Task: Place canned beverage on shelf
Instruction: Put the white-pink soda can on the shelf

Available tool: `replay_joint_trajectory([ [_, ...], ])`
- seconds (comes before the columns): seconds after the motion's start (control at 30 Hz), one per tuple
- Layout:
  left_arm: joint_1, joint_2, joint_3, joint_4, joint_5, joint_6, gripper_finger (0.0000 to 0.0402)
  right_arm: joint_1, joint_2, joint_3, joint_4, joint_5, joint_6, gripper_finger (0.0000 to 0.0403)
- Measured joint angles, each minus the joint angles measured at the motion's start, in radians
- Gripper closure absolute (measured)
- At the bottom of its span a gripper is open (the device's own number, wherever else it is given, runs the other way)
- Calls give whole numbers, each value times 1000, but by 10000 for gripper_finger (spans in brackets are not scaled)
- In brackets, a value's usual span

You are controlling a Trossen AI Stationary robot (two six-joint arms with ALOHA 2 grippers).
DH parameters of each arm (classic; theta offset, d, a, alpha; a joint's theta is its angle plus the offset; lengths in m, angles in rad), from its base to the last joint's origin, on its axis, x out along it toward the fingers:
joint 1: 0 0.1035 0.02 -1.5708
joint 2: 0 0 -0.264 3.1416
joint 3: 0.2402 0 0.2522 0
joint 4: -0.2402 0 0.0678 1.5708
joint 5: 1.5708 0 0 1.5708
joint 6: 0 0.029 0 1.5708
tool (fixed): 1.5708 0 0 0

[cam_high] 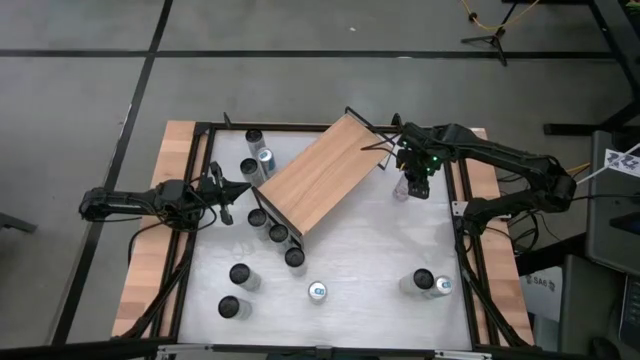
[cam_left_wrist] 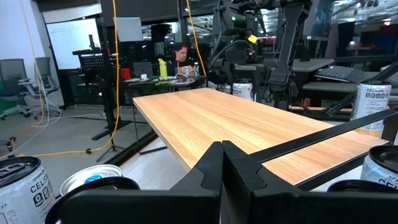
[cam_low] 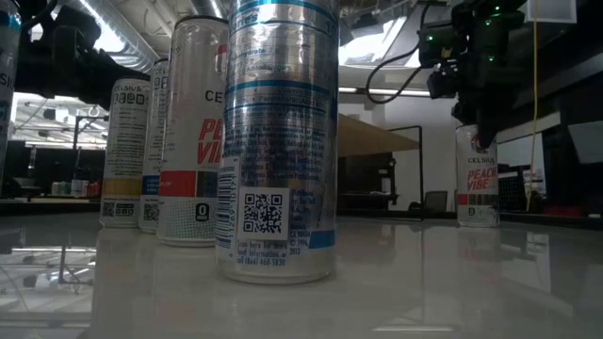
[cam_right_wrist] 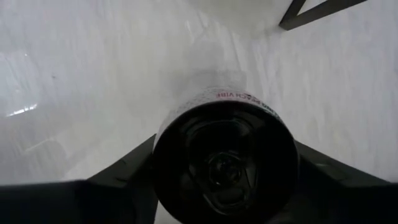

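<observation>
The shelf [cam_high: 320, 175], a light-brown wooden board with black frame ends, stands slantwise on the white table; it also shows in the left wrist view [cam_left_wrist: 249, 124]. My right gripper [cam_high: 412, 185] is off the shelf's right end, pointing down over a white can [cam_high: 403, 189] that stands upright on the table [cam_low: 478, 184]. It is shut on the can's top [cam_right_wrist: 224, 155]. My left gripper [cam_high: 240, 190] is shut and empty, level near the table's left edge, pointing at the shelf's left side [cam_left_wrist: 222, 168]. My right gripper comes from above, pointing down. Its two fingers [cam_right_wrist: 134, 165] stand on opposite sides of the can's upper wall [cam_right_wrist: 168, 134], just below the rim, and pinch it between them. The can stands upright with its bottom [cam_low: 478, 221] on the table.
Several more cans stand about: three by the shelf's far left side [cam_high: 258, 158], three along its near end [cam_high: 278, 233], others near the front edge [cam_high: 318, 291] and front right [cam_high: 432, 283]. A black frame [cam_high: 205, 180] borders the table.
</observation>
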Motion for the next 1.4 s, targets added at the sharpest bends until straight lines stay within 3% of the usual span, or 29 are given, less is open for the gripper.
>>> replay_joint_trajectory([
  [0.27,0,0,0,0,0,0,401,0,2,22,-43,-26,80,157],
  [0.6,0,0,0,0,0,0,401,0,2,182,-149,-59,210,157],
  [1.0,0,0,0,0,0,0,401,0,55,539,-299,-135,326,152],
  [1.4,0,0,0,0,0,0,401,0,309,949,-398,-109,275,151],
])
